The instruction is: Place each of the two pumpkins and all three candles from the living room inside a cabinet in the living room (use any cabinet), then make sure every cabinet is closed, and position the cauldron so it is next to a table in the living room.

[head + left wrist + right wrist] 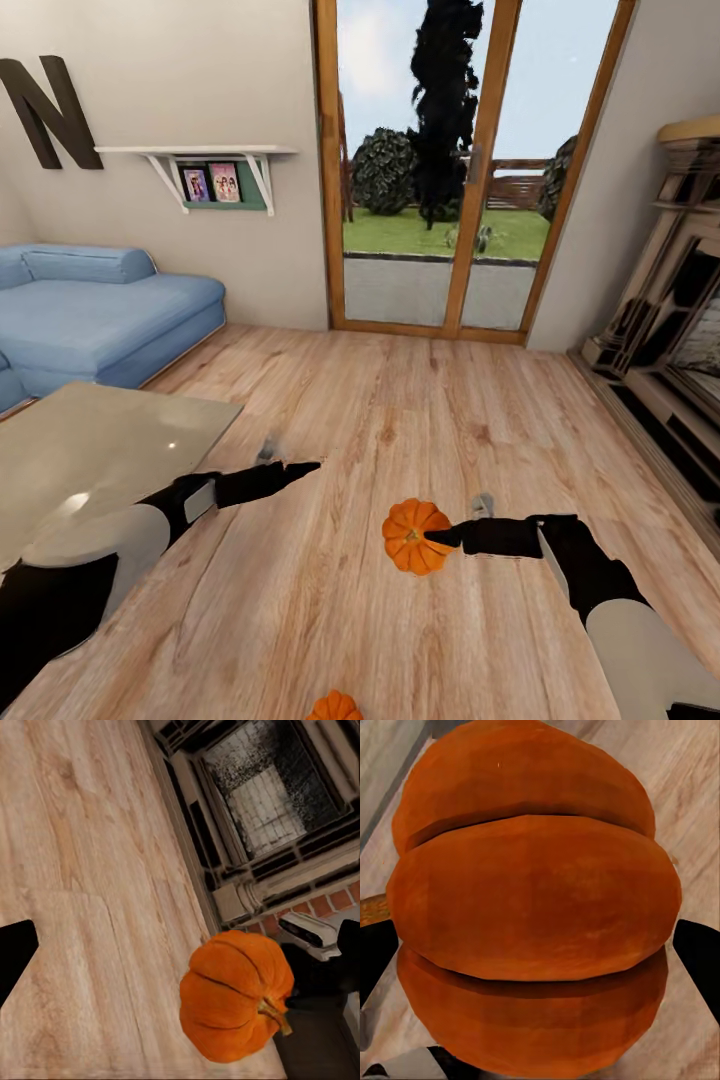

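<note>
Two pumpkins show in the head view. One pumpkin (415, 535) is clamped at the tip of the right gripper (447, 537), raised above the wood floor (420, 420); the second pumpkin (334, 707) sits on the floor at the picture's lower edge, well apart from the first. Both are bright orange, rounded and ribbed. In the right wrist view the held pumpkin (529, 900) bulges in smooth segments between the dark fingers (699, 956). In the left wrist view it (236, 994) shows a short brownish stem.

The left gripper (300, 467) reaches over the floor just beside the corner of the table (110, 440), holding nothing; I cannot tell how far its jaws are apart.

The table has a glossy greyish glass top. One blue sofa (100, 310) stands behind it against a beige wall. The floor is light planks with visible grain. A glass door (450, 170) in a wooden frame faces a lawn, and a fireplace (680, 330) stands along the right wall; the left wrist view shows red brick (330, 904) beside it.
</note>
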Controlling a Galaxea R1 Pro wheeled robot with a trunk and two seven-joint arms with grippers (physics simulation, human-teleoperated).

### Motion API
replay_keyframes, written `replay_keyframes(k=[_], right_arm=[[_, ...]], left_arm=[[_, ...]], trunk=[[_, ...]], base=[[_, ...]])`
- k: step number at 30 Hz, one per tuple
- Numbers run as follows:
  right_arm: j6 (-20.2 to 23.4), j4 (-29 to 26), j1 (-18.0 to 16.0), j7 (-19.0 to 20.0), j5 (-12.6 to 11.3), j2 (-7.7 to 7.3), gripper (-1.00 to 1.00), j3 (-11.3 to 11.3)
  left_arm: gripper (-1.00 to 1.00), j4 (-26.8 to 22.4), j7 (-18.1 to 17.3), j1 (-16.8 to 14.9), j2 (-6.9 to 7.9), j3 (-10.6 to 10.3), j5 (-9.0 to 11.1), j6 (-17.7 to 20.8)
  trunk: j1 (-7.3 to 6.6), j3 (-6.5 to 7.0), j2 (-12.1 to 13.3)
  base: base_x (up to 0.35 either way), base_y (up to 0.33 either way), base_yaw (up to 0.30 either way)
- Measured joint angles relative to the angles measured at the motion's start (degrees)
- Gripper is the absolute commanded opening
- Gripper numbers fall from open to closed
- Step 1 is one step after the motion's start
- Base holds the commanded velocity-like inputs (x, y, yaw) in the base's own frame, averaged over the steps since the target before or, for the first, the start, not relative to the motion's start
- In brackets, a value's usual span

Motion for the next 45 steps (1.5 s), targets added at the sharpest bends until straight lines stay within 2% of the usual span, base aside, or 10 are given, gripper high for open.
replay_keyframes(k=[3, 8, 13, 15, 16, 19, 22, 33, 38, 45], right_arm=[[3.80, -3.30, 0.00, 3.82, -1.71, 0.13, -1.00, -0.05], [7.09, -6.47, -0.11, 5.15, -10.30, 0.14, -1.00, -0.08], [7.48, -7.50, -0.71, 4.83, -19.83, 0.19, -1.00, -0.08], [7.87, -7.72, -2.48, 4.46, -26.15, 0.20, -1.00, -0.22], [7.51, -7.61, -3.26, 4.33, -26.49, 0.19, -1.00, -0.05], [7.89, -7.10, -9.61, 4.17, -34.13, 0.28, -1.00, -0.24], [7.63, -7.15, -10.22, 3.32, -38.24, 0.23, -1.00, 0.03], [7.34, -9.62, -10.93, -0.84, -38.04, 3.50, -1.00, 1.18], [6.93, -10.03, -10.88, -4.53, -37.70, 3.87, -1.00, 6.13], [6.70, -11.29, -10.85, -5.63, -37.61, 6.70, -1.00, 12.45]], left_arm=[[1.00, 0.10, 0.57, 2.87, 1.32, -2.25, -0.03, 0.01], [1.00, 0.03, 1.27, 7.99, 2.21, -7.53, 0.01, -0.04], [1.00, -0.04, 4.09, 13.85, 1.59, -8.64, -0.05, -0.12], [1.00, -0.05, 5.93, 17.99, 1.06, -8.55, 0.01, -0.17], [1.00, -0.03, 6.09, 18.76, 1.01, -8.47, 0.04, -0.20], [1.00, -0.30, 6.92, 21.29, 1.01, -8.31, 0.23, -2.41], [1.00, -0.36, 7.17, 24.18, 0.93, -8.63, 0.28, -2.69], [1.00, -0.35, 6.98, 29.87, 1.39, -8.35, 0.41, -2.40], [1.00, -0.36, 7.04, 30.75, 1.37, -8.23, 0.44, -2.59], [1.00, -0.20, 7.18, 30.96, 1.67, -8.22, 0.50, -2.38]], trunk=[[0.00, 0.00, 0.00], [0.00, 0.00, 0.00], [0.00, 0.00, 0.00], [-0.01, 0.01, 0.00], [0.00, 0.00, 0.00], [-0.01, 0.02, -0.01], [0.00, 0.00, 0.00], [0.21, -0.18, -0.39], [1.31, -1.07, -2.39], [2.85, -2.33, -5.20]], base=[[0.000, 0.000, 0.000], [0.000, 0.000, 0.000], [0.000, 0.000, 0.000], [0.000, 0.000, 0.000], [0.000, 0.000, 0.000], [0.000, 0.000, 0.000], [0.000, 0.000, 0.000], [0.000, 0.000, 0.000], [0.000, 0.000, 0.000], [0.000, 0.000, 0.000]])
